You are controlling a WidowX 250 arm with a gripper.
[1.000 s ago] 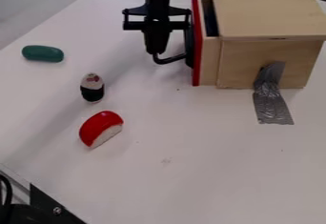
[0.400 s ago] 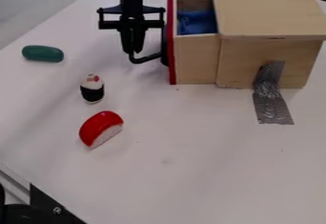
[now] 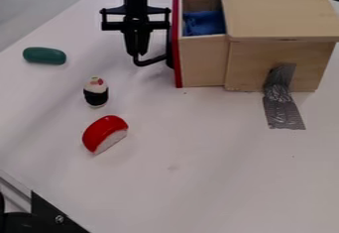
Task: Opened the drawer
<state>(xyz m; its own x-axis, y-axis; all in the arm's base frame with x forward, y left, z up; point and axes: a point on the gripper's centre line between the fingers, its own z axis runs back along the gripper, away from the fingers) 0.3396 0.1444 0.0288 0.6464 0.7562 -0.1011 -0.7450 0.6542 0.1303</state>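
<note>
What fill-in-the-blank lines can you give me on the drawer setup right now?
The drawer is ____, not shut.
Its front panel is coloured ____.
The item inside it is coloured ____.
Silver ____ runs from the wooden box onto the table.

Missing words: open; red; blue; tape.

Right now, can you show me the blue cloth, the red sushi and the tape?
Cloth [image 3: 204, 23]: camera view, on its top, inside the drawer [image 3: 202, 61].
Sushi [image 3: 104, 130]: camera view, on its red top.
Tape [image 3: 283, 113]: camera view, on its lower end.
</note>
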